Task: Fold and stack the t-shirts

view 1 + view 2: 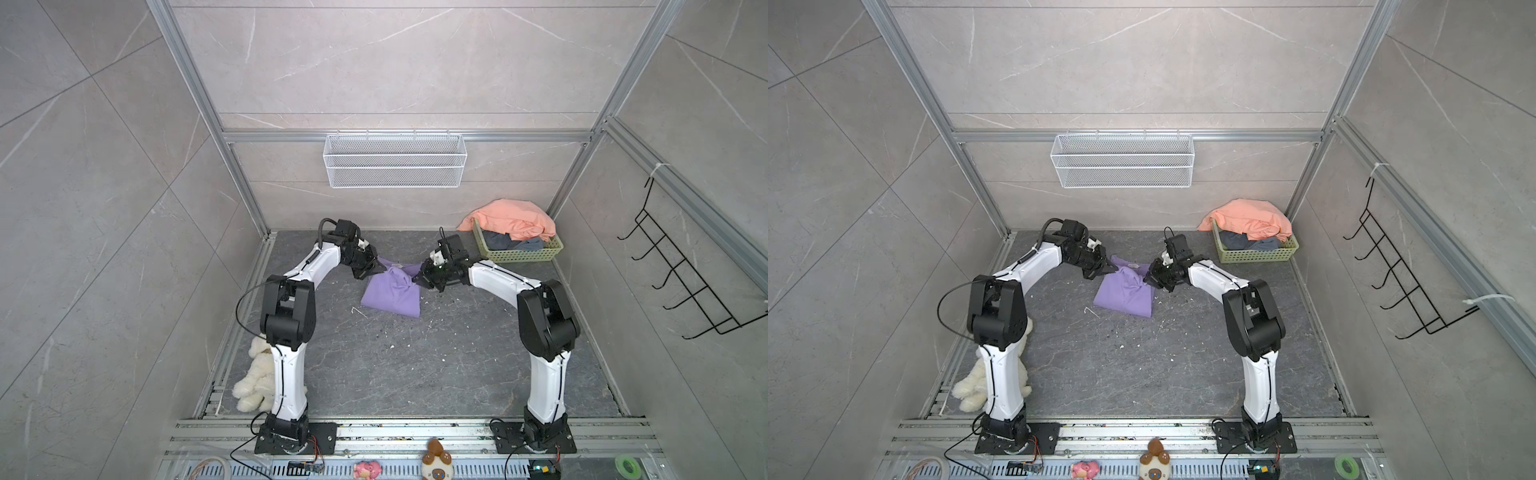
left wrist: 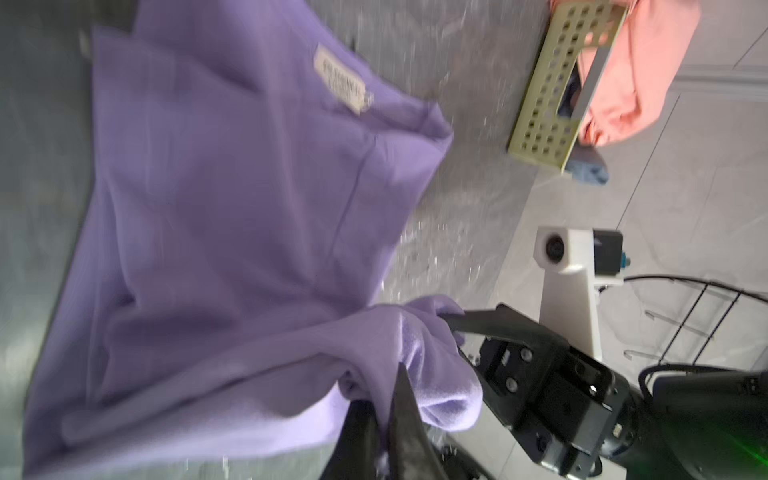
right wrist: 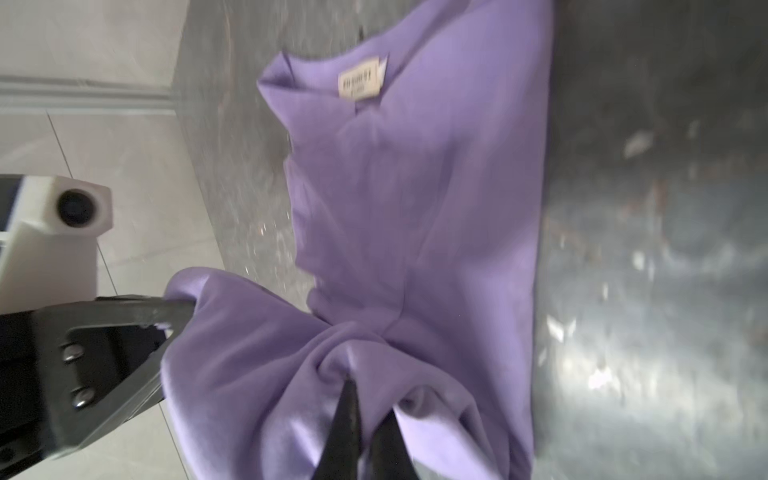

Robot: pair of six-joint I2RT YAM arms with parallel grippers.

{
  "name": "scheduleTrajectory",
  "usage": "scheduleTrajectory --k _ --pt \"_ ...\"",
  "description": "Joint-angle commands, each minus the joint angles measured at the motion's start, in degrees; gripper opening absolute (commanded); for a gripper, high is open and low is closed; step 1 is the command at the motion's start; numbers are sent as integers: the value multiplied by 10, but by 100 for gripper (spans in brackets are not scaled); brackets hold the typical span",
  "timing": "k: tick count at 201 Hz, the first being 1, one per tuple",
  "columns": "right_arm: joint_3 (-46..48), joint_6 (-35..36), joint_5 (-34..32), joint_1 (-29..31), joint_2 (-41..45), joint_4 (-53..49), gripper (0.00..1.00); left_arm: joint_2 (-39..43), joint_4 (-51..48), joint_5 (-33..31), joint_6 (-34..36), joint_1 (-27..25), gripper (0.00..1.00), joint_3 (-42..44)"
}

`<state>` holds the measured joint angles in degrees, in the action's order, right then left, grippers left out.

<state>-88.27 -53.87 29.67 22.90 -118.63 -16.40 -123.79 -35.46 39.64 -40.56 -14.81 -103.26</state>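
Lilac t-shirt: it lies on the dark worktop, past the middle towards the far side, between my two arms. Both top views show it there.
Shirt's lie: the near part rests flat on the worktop. The cloth between my two grips is raised and drawn into creases.
Neck label: a pale tag at the collar, on the far edge (the print is too blurred to read).
Left fingers: pressed together on a pinch of lilac cloth at the shirt's far left corner. In my left wrist view the cloth is wadded around the dark tips.
Right fingers: pressed together on a fold at the shirt's far right edge (my right wrist view shows cloth gathered at the tips).
Two grips: near each other, with bunched cloth between them.
Salmon t-shirt: heaped on top of the green basket in the far right corner, spilling over its far rim.
Grey t-shirt: crumpled inside that basket, under the salmon one.
Plush dog: on the near left, partly behind my left arm, well apart from the lilac shirt.
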Motion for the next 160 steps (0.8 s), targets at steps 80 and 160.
scheduleTrajectory --k 80,160 --pt "-155 -62 20 -38 -163 24 8 -132 2 -62 -41 44 0 -94" --pt "17 -27 9 -10 -83 3 7 -55 28 -53 -13 48 0 107"
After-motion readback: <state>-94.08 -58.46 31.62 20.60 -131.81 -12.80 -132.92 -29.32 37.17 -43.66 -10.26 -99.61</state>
